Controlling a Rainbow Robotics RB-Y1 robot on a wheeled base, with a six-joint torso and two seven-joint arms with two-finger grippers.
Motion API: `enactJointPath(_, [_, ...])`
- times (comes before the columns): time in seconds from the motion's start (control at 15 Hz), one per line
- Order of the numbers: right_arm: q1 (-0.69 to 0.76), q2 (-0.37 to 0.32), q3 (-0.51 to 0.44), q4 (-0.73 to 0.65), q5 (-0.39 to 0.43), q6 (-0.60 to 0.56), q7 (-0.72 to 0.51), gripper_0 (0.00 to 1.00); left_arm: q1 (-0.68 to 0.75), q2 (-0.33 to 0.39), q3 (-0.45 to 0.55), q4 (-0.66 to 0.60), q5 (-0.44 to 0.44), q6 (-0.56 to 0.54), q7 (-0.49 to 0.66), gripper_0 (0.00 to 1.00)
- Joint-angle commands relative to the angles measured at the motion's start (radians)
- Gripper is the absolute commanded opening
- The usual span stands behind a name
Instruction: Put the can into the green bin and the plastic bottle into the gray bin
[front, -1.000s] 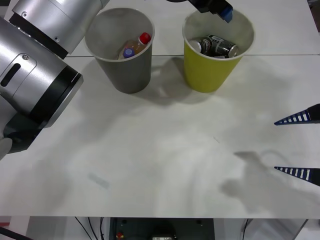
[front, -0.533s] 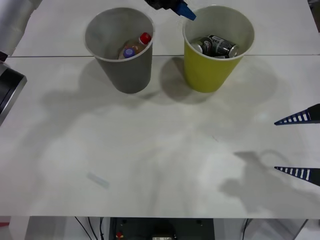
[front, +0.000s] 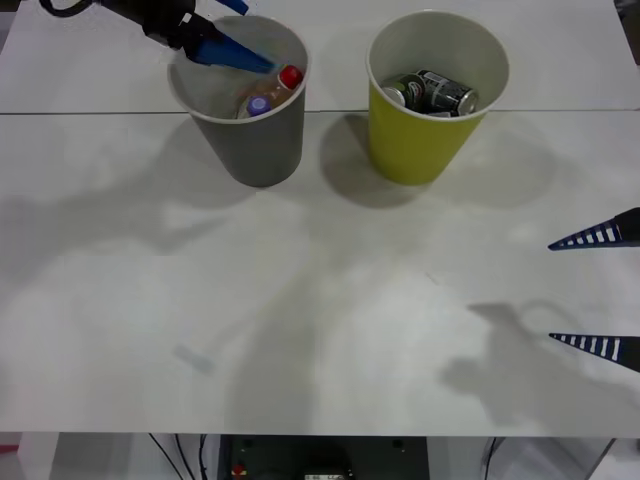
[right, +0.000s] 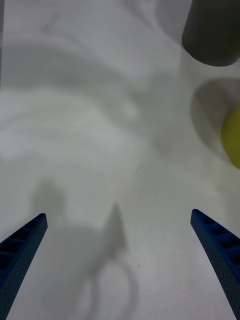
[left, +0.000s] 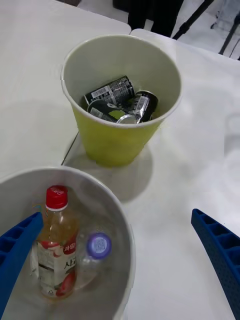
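- My left gripper (front: 225, 30) hangs over the gray bin (front: 255, 140) at about 11 o'clock on the table (front: 300, 300); its blue fingers (left: 17, 240) stand wide apart with nothing between them.
- One left finger reaches over the gray bin's rim (left: 100, 180), the other sits outside it, above bare table.
- In the gray bin I see a plastic bottle (left: 55, 240) with a red cap (front: 290, 75) and a red-and-white label, and beside it a second bottle with a purple cap (left: 98, 245).
- The green bin (front: 425, 140) stands just beside the gray one, at about 1 o'clock, not touching it.
- The can (left: 125, 118) lies in the green bin, silver top up, among black-and-silver cans (left: 107, 91).
- My right gripper (front: 600, 290) waits at 3 o'clock, well above the table, its fingers (right: 22, 245) spread and empty, well apart from both bins.
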Motion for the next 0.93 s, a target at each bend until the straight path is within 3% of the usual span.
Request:
enactJointPath(0.07, [0.0, 0.0, 0.0, 0.0, 0.0, 0.0, 0.0, 1.0, 0.158, 0.081, 0.106, -0.121, 0.061, -0.037, -0.103, 1.0])
enactJointPath(0.33, [0.0, 0.0, 0.0, 0.0, 0.0, 0.0, 0.0, 1.0, 0.411, 0.146, 0.251, -0.356, 0.081, -0.039, -0.186, 1.0])
enactJointPath(0.67, [0.0, 0.0, 0.0, 0.0, 0.0, 0.0, 0.0, 1.0, 0.78, 0.147, 0.481, -0.669, 0.064, -0.036, -0.282, 1.0])
enactJointPath(0.93, [0.0, 0.0, 0.0, 0.0, 0.0, 0.0, 0.0, 1.0, 0.926, 0.149, 0.537, -0.704, 0.095, -0.024, -0.436, 1.0])
